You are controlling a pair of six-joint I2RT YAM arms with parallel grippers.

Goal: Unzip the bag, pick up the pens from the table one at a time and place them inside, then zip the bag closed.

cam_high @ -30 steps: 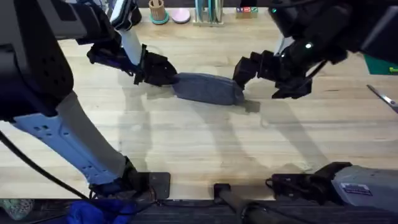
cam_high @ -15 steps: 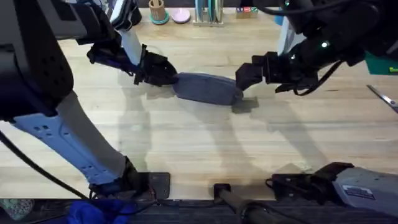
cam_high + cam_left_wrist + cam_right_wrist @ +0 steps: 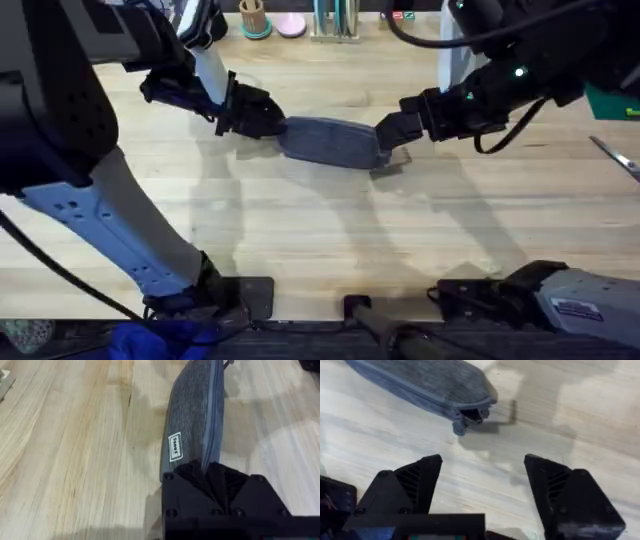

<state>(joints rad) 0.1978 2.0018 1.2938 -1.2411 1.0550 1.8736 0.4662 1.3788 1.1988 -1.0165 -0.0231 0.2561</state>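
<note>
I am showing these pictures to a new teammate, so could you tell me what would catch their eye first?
The blue-grey bag lies on the table towards its far side, stretched between two arms. The left claw is shut on the bag's left end, while the right claw hangs open at its right end, by the small pull loop.

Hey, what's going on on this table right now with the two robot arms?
Two arms are working a blue-grey pouch lying on the wooden table. The left gripper is clamped on one end of the pouch, pinning it in place. The right gripper hangs at the opposite end with its jaws open, just short of the small pull tab there. The zipper looks shut. Scissors lie off at the table's far right edge.
</note>
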